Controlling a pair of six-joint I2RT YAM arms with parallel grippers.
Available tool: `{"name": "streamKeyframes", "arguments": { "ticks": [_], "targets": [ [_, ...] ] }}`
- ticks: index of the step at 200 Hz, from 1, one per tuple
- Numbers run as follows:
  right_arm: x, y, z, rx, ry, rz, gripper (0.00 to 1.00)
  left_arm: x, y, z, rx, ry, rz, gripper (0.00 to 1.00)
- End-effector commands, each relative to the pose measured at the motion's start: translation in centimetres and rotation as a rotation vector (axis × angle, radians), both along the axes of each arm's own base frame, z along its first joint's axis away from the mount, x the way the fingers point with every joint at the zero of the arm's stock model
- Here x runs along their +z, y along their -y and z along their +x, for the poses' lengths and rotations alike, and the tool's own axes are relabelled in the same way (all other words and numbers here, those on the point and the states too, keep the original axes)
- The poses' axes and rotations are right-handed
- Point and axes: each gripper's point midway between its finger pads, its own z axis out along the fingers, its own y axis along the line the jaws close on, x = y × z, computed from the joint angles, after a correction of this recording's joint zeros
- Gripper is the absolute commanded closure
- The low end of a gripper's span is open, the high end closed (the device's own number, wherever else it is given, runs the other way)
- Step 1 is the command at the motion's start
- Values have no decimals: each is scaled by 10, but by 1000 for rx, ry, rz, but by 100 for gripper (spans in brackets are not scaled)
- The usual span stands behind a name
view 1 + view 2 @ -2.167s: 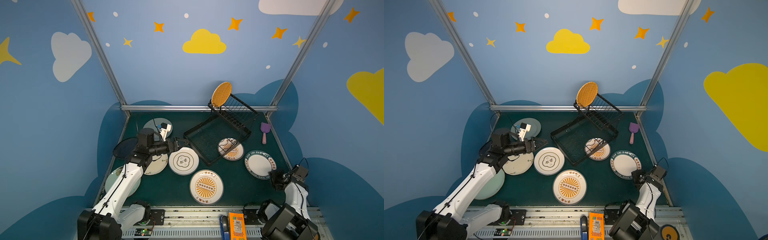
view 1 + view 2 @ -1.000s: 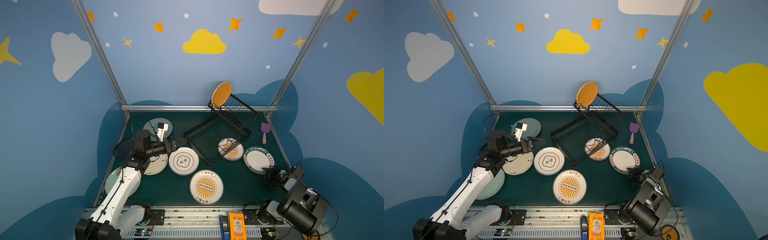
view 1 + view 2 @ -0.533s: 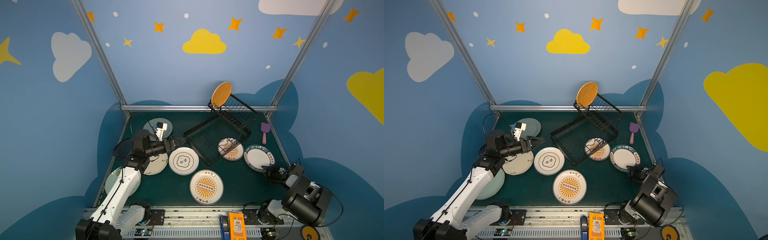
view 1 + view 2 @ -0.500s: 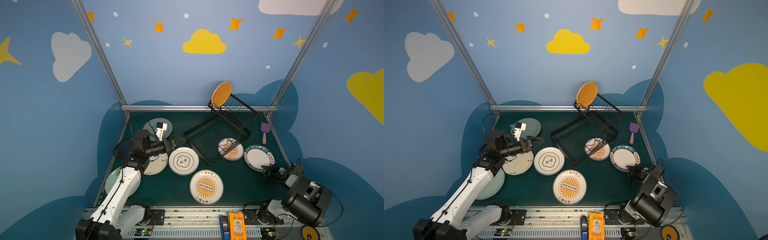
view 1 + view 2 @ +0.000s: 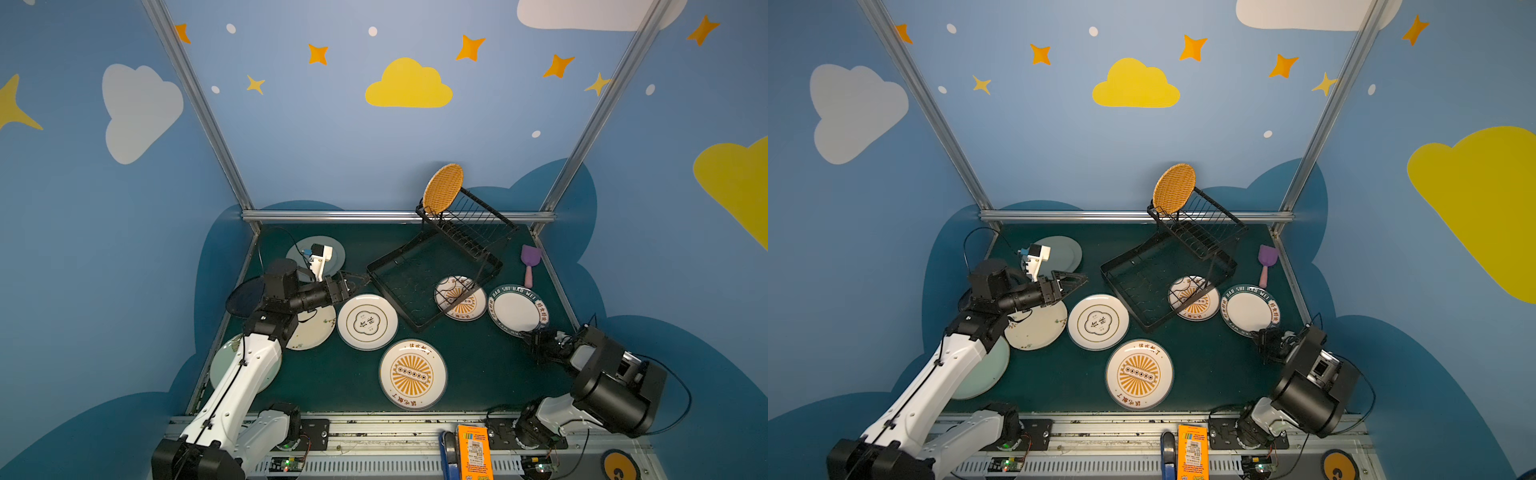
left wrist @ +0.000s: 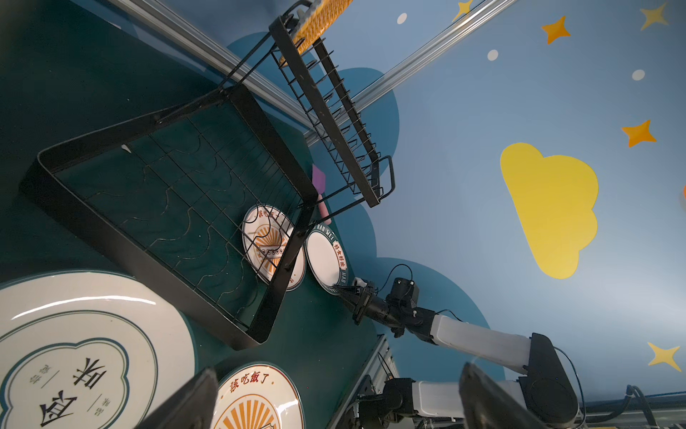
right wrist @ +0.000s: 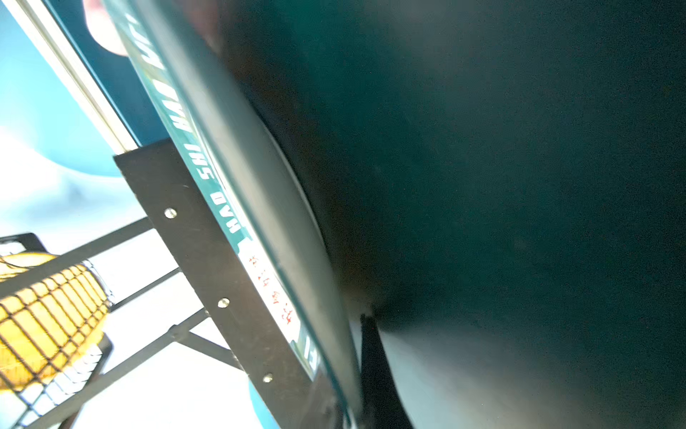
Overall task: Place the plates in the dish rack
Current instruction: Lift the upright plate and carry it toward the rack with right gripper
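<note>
- An orange packet (image 5: pixel 473 455) stands at the near rail, between the arm bases.
- The large sunburst plate (image 5: pixel 412 374) lies flat on the green mat (image 5: pixel 478 365), nearest of the plates, with nothing touching it.
- To its right, the right gripper (image 5: pixel 536 344) is closed on the near rim of the teal-lettered plate (image 5: pixel 517 308). The right wrist view shows that rim edge-on with one finger (image 7: pixel 371 371) under it.
- On the left, the mint plate (image 5: pixel 984 370) and the cream plate (image 5: pixel 1034 328) lie partly beneath the left arm. The flower-outline plate (image 5: pixel 1098 322) lies flat just beside the cream one.
- The left gripper (image 5: pixel 1077 282) hovers empty with its fingers spread wide, near the tray's left corner.
- The navy plate (image 5: pixel 243 297) shows behind the left arm.
- The small sunburst plate (image 5: pixel 459 298) lies partly under the tray's right corner, just beside the teal-lettered plate.
- The dish rack (image 5: pixel 390 299) sits diagonally, tray nearer and raised basket farther.
- The grey-green plate (image 5: pixel 334 253) lies flat at the far left.
- A purple scoop (image 5: pixel 530 262) lies by the right wall.
- The orange woven mat (image 5: pixel 442 188) stands upright in the basket's far end slot.
</note>
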Motion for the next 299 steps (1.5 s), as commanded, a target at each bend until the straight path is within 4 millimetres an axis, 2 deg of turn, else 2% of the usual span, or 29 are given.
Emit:
{"name": "streamKeyframes", "arguments": {
  "ticks": [1,49,104,133,167,261,299],
  "targets": [
    [-38,-11,-39,-39,-230,7,99,5,-1,-2,-10,34,-12,0],
    [-8,-5,-41,-38,-182,-36,100,5,-4,1,4,34,-13,0],
    [44,-2,-38,-2,-59,-116,100,3,-7,3,17,30,-11,0],
    [71,-7,-33,35,34,-136,100,1,-7,4,24,24,-6,0],
    [88,-15,-34,60,93,-139,100,-4,-7,8,24,3,-6,0],
    [121,-61,-50,204,221,-25,100,-20,-3,18,12,-61,-14,0],
    [123,-91,-58,317,246,-9,100,-29,13,14,-29,-78,17,0]
  ]
}}
